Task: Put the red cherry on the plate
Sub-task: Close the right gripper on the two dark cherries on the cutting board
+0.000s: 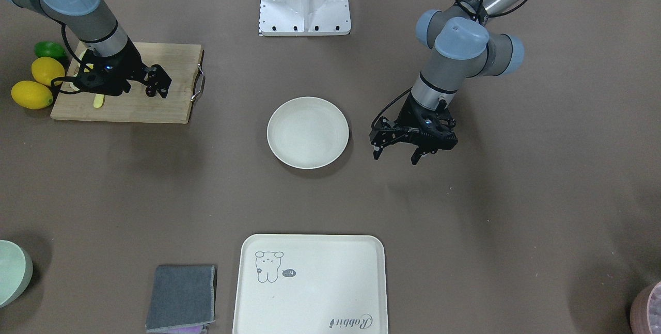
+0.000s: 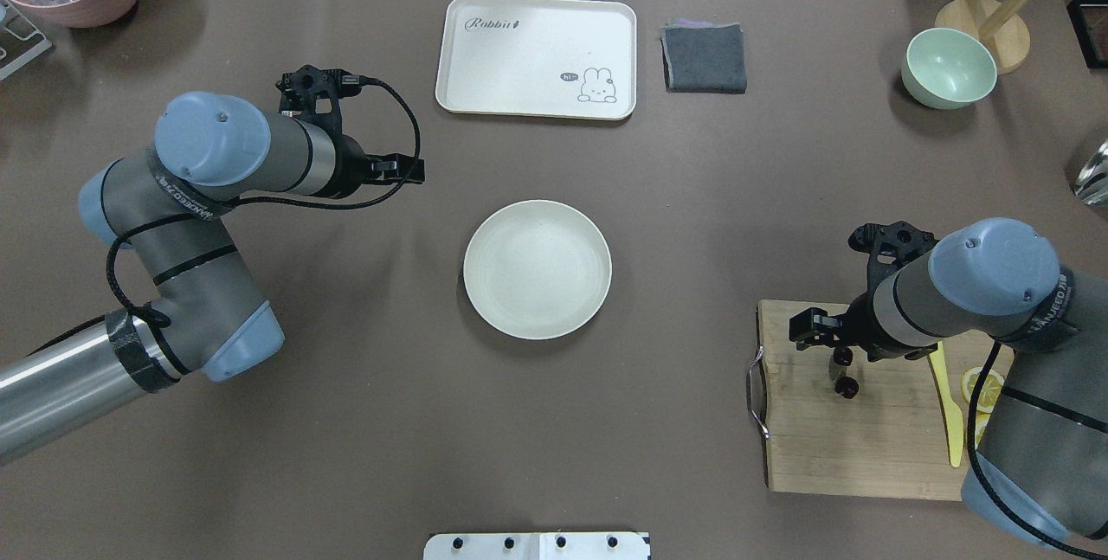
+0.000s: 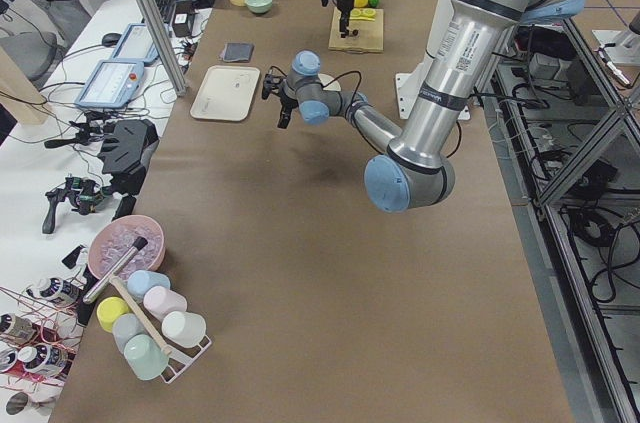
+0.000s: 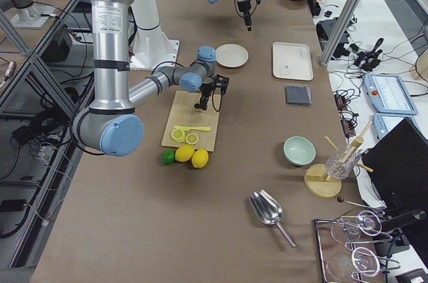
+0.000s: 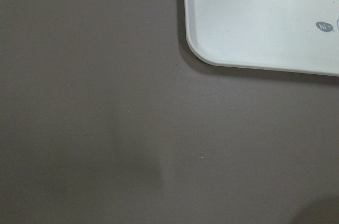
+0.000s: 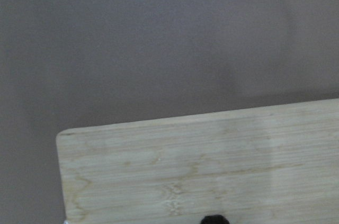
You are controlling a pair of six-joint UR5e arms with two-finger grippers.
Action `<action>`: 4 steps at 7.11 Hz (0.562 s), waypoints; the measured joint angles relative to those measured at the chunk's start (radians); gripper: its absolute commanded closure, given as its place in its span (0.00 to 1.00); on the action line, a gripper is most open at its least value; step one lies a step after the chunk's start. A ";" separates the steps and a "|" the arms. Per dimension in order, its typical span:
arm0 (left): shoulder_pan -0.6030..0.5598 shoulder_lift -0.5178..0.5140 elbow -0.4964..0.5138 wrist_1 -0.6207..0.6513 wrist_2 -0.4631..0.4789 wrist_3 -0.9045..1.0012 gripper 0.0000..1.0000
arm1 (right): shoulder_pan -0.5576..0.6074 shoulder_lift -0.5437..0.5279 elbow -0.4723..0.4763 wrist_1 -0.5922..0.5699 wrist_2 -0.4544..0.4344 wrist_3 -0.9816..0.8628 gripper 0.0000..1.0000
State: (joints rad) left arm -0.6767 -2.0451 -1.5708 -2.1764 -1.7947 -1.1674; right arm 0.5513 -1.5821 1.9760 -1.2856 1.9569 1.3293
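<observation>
right pincer meets the cherry above the cutting board, grip unclear; left pincer hangs wide open, empty, near the plate.

The red cherry, 2 small glossy dark maroon balls, shows over the wooden board toward its handle end. The plate, round and cream, lies flat at the centre of the table.

A robotics lab: two industrial arms at a brown-covered worktop, aluminium framing, tablets, tangled cables.
</observation>
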 measured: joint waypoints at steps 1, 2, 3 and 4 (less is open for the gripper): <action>-0.001 0.000 0.000 0.000 0.000 0.000 0.02 | -0.004 -0.003 0.000 0.000 -0.001 0.002 0.34; -0.001 0.000 0.000 0.000 -0.001 0.000 0.02 | -0.007 -0.006 0.000 -0.001 -0.001 0.004 0.42; -0.001 0.000 0.000 0.000 -0.001 0.000 0.02 | -0.010 -0.011 -0.001 -0.001 -0.001 0.005 0.56; -0.001 0.000 0.000 0.000 -0.001 0.000 0.02 | -0.012 -0.017 -0.001 -0.001 -0.001 0.005 0.90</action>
State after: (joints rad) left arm -0.6780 -2.0448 -1.5708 -2.1767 -1.7956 -1.1674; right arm 0.5391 -1.5992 1.9747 -1.2870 1.9558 1.3345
